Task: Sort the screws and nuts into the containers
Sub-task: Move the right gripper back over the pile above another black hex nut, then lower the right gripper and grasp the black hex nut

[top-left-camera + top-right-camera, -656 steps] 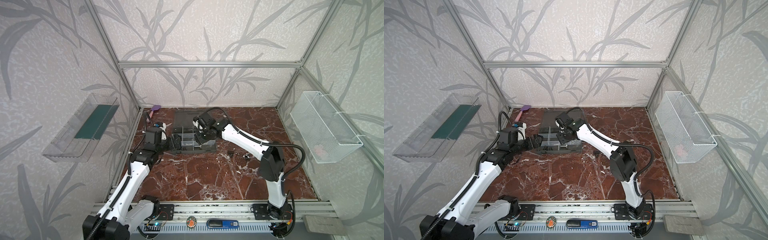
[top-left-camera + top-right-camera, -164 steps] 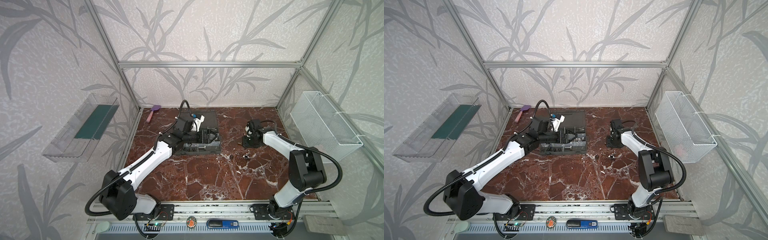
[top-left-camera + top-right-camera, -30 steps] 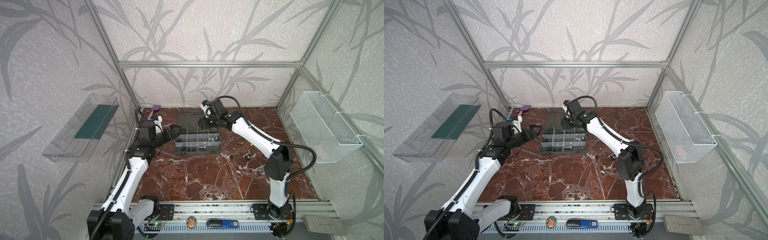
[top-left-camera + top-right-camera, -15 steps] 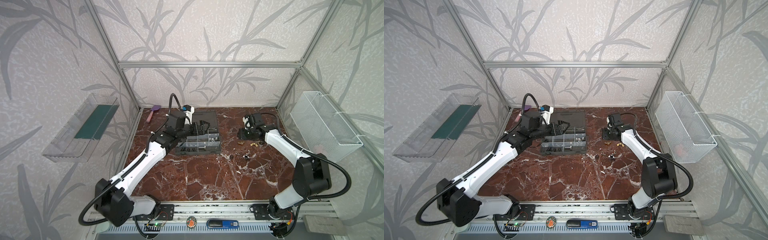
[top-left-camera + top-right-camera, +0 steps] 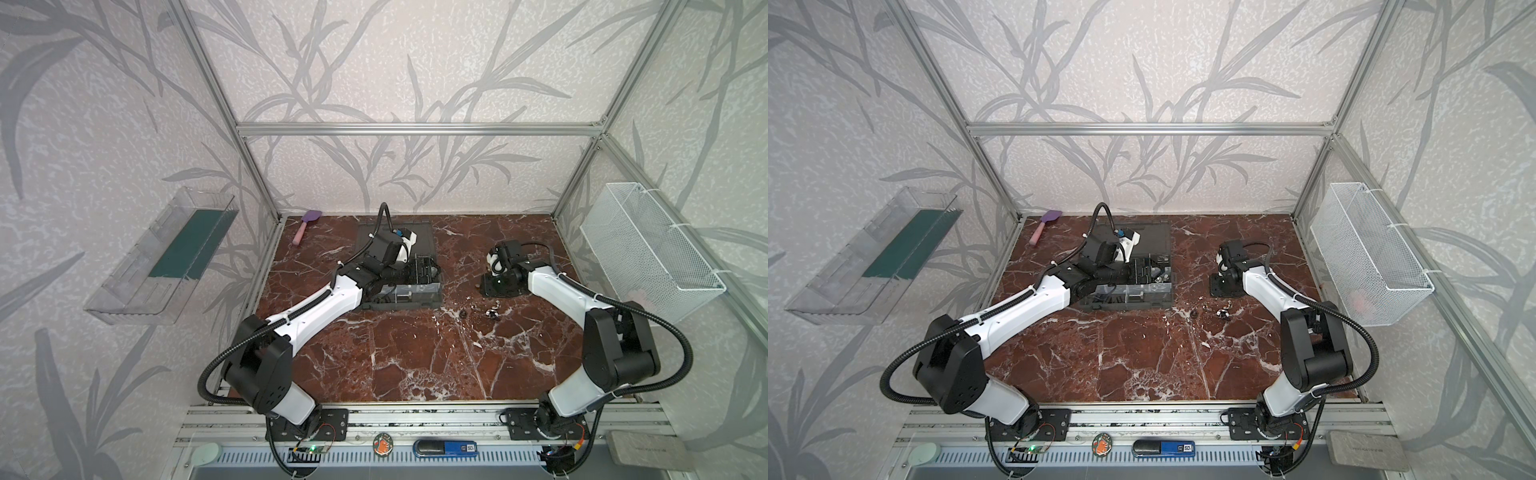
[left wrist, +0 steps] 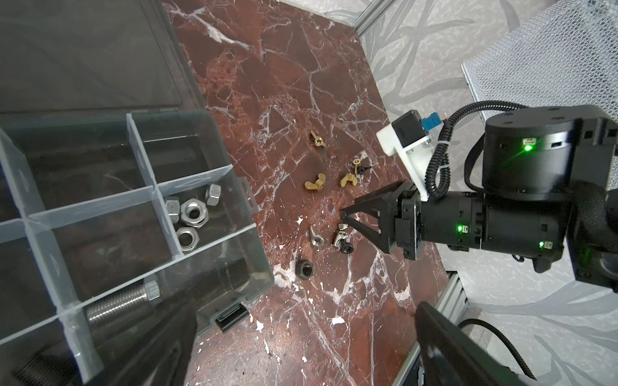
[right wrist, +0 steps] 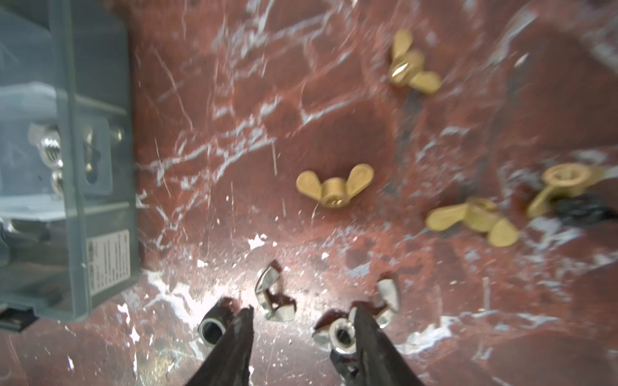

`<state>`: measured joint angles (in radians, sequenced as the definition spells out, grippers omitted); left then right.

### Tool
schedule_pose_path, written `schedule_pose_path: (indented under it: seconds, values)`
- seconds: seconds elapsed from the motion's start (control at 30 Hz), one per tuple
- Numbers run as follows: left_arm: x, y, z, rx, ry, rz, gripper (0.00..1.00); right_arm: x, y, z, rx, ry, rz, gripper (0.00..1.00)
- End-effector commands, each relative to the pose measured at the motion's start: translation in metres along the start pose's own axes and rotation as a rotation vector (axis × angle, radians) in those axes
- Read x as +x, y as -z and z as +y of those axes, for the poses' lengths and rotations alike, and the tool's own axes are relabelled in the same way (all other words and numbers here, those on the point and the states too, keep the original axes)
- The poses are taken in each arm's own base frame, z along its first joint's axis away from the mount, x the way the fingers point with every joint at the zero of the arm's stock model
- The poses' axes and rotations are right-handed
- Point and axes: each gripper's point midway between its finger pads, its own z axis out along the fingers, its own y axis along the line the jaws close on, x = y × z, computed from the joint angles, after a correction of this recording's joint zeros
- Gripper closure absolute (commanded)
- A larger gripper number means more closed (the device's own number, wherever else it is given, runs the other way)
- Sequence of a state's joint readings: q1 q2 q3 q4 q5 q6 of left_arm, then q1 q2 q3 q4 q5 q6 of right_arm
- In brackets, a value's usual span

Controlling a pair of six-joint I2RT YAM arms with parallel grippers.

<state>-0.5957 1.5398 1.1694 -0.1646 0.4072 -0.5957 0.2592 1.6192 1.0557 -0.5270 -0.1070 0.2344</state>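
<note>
Pickup, seemingly: we are poising the empty, parted right gripper (image 7: 302, 307) over a nut (image 7: 272, 300) at the case's (image 5: 415, 301) four o'clock, likely needing descent, then closing.

Top views: high at the front, facing down and back, far enough to take in the whole table (image 5: 415, 365); both show nearly the same scene.
Left wrist: close, looking across the case (image 6: 257, 264) to the loose nuts (image 6: 314, 185).
Right wrist: very close, low over those nuts (image 7: 335, 190).
Shared by wrists: nuts, case corner.

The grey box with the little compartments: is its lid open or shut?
Open. In the left wrist view the lid lies folded back behind the grey box, and silver hex nuts sit uncovered inside.
</note>
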Motion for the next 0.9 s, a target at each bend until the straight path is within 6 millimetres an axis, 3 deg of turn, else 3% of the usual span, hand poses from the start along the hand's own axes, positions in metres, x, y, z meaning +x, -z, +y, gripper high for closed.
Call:
schedule_pose_path:
  seconds: [0.0,0.27,0.53,0.87]
  values:
    - [-0.005,0.005,-0.012,0.045,0.006,-0.024,0.00,0.011,0.000,0.017,-0.027,0.051,0.014,0.50]
    - [-0.001,0.002,-0.011,0.052,0.022,-0.011,0.00,0.025,-0.001,0.046,-0.072,0.099,0.022,0.50]
    - [-0.003,0.005,-0.011,0.045,0.011,-0.018,0.01,0.042,-0.019,0.064,-0.071,0.160,0.084,0.50]
    - [-0.005,0.008,-0.011,0.037,0.001,-0.028,0.00,0.055,-0.038,0.055,0.012,0.201,0.150,0.49]
